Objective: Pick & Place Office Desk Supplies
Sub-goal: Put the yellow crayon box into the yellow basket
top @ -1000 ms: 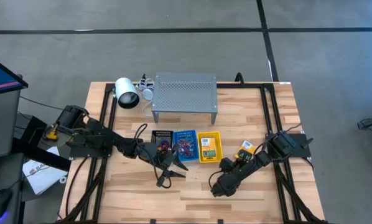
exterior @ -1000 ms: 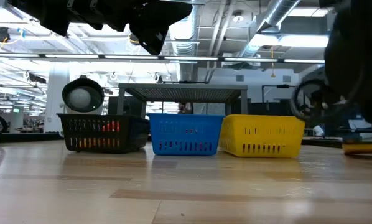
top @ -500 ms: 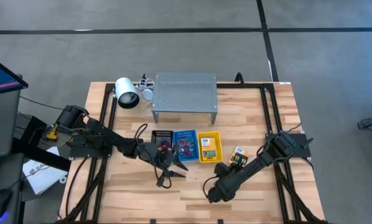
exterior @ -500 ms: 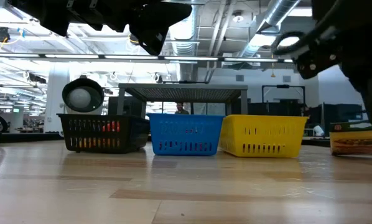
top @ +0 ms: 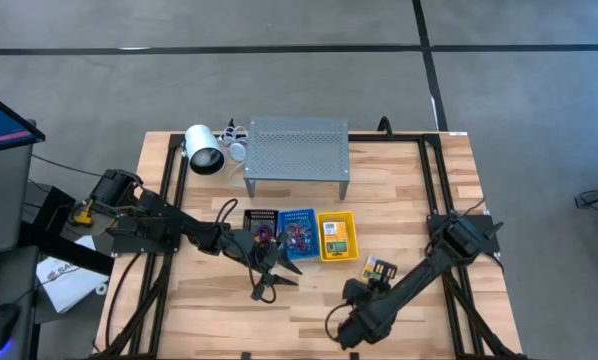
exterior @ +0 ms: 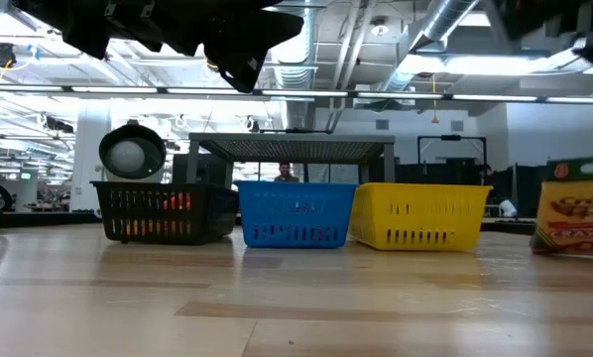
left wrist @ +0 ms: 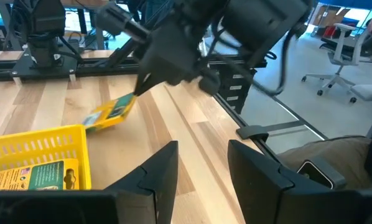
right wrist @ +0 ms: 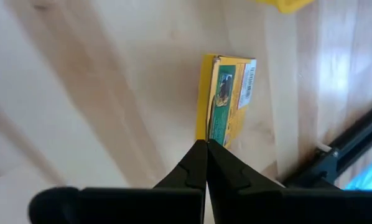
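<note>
High view: the crayon box [top: 379, 268] is held by its edge in the closed right pincer [top: 344, 331], so placing is judged pending.

Grey concrete floor [top: 279, 80] with dark seams; exposed ceiling ducts [exterior: 445, 30]; white office chair [left wrist: 335, 56].

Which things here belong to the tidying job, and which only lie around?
Job: held crayon box; crayon box in the yellow basket; rubber bands in the blue basket; black basket.
Lying about: perforated metal shelf; white cylinder.
</note>
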